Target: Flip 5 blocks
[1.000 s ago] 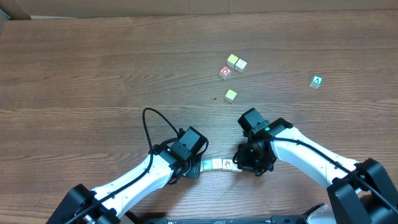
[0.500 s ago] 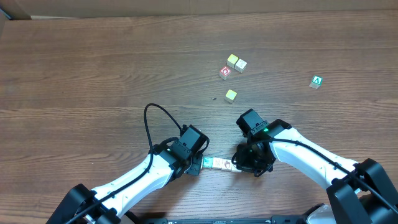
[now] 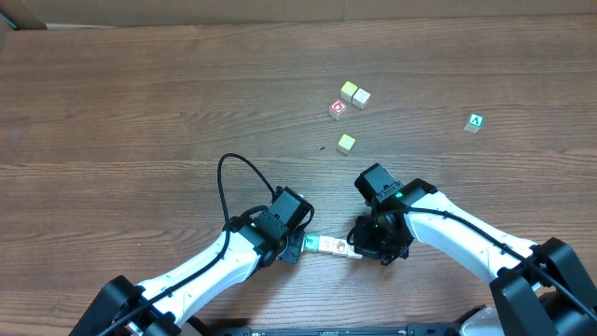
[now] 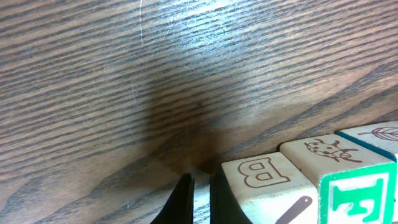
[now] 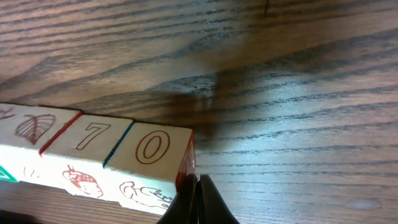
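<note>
A short row of pale picture blocks (image 3: pixel 327 246) lies near the table's front edge, squeezed end to end between my two grippers. My left gripper (image 3: pixel 302 248) is shut and its fingertips lean on the row's left end, beside the block marked B (image 4: pixel 266 178); past that come an animal block (image 4: pixel 328 152) and a teal-edged leaf block (image 4: pixel 375 133). My right gripper (image 3: pixel 354 248) is shut too and presses the right end, at the block marked 0 (image 5: pixel 151 147), next to a 7 block (image 5: pixel 91 137) and a leaf block (image 5: pixel 30 127). Neither gripper holds anything between its fingers.
Loose cubes lie further back: one with a red mark (image 3: pixel 337 108), a yellow-topped one and a white-topped one side by side, another yellow one (image 3: pixel 346 143), and a green cube with a white A (image 3: pixel 475 122) at the right. The left arm's black cable (image 3: pixel 229 182) loops over the table.
My left gripper has crept slightly away from the table's front edge, against the row's end. The right gripper has barely moved.
</note>
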You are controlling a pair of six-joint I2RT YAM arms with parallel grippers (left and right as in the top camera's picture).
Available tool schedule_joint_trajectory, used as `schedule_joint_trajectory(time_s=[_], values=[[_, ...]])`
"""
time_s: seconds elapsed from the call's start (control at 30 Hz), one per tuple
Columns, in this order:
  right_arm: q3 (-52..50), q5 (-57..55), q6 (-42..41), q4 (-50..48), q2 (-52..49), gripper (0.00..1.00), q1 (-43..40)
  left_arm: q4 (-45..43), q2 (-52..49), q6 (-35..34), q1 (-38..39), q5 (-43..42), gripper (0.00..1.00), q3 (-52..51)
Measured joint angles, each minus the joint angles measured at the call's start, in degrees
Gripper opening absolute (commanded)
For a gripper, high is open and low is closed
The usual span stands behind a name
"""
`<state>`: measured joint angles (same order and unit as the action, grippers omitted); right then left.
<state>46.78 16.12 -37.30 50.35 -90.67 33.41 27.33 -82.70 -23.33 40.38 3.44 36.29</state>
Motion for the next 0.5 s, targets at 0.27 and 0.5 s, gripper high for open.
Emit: schedule_joint_trajectory(time_s=[0.27,0.5], values=[[0.0,0.17,-2.21,0.52,0.0,0.04,0.07,-0.35,0.0,1.03,0.0,0.26,0.04,0.0],[-0.11,-0.02,-3.58,0.44,0.0,0.04,2.27,-0.44,0.0,1.95,-0.02,1.14,0.04,0.0]])
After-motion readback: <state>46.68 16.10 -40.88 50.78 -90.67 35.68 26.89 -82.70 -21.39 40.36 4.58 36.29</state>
